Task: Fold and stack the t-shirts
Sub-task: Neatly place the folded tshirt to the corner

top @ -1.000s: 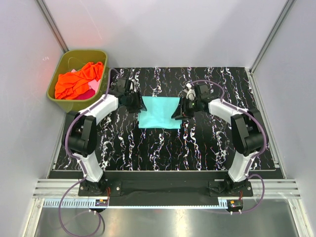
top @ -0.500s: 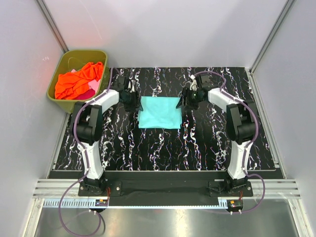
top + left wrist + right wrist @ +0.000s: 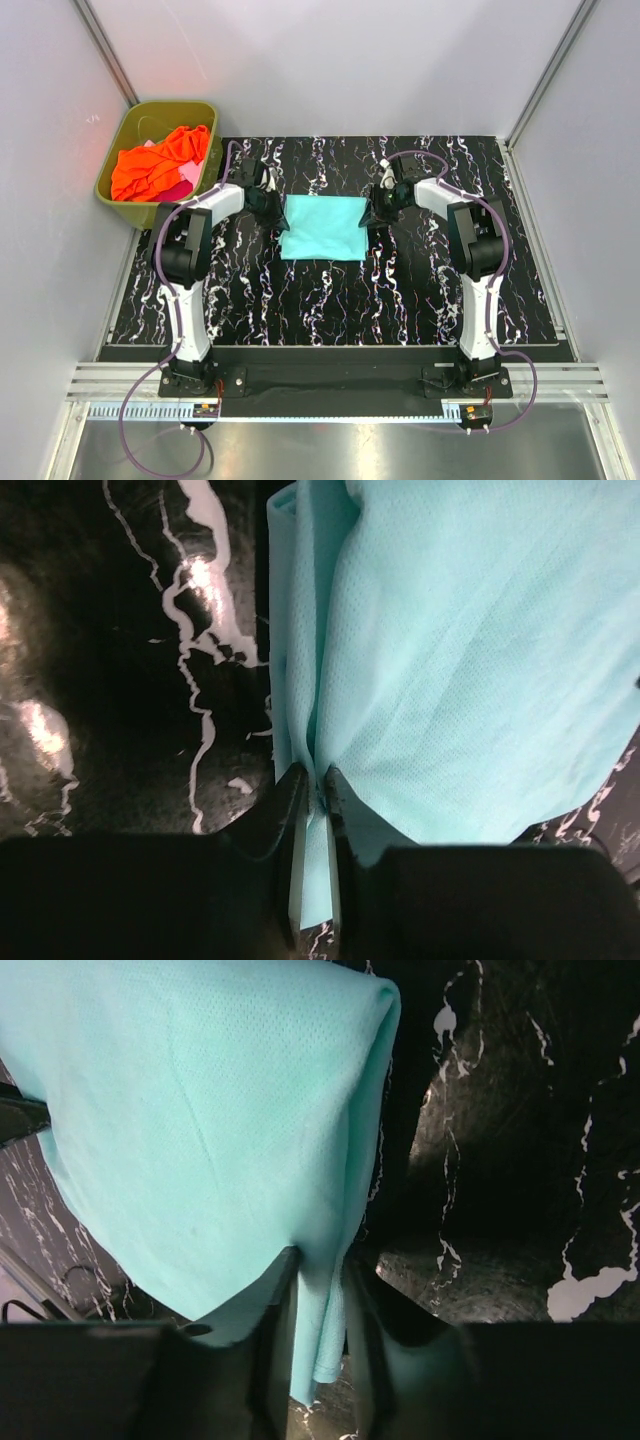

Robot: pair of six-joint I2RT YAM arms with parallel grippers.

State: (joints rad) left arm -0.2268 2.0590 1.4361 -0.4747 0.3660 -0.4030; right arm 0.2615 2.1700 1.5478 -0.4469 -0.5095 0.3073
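Observation:
A teal t-shirt lies folded into a rectangle on the black marbled table. My left gripper is at its left edge, my right gripper at its right edge. The left wrist view shows my left gripper shut on a fold of the teal t-shirt. Seen from the right wrist, my right gripper pinches the hem of the teal t-shirt. An orange t-shirt and a pink one lie crumpled in the tub.
The olive-green tub stands off the table's far-left corner, just left of my left arm. White walls close in the back and both sides. The arm bases sit at the table's near edge.
Both grippers have come down to the teal t-shirt and closed on its side edges. The shirt itself has barely moved.

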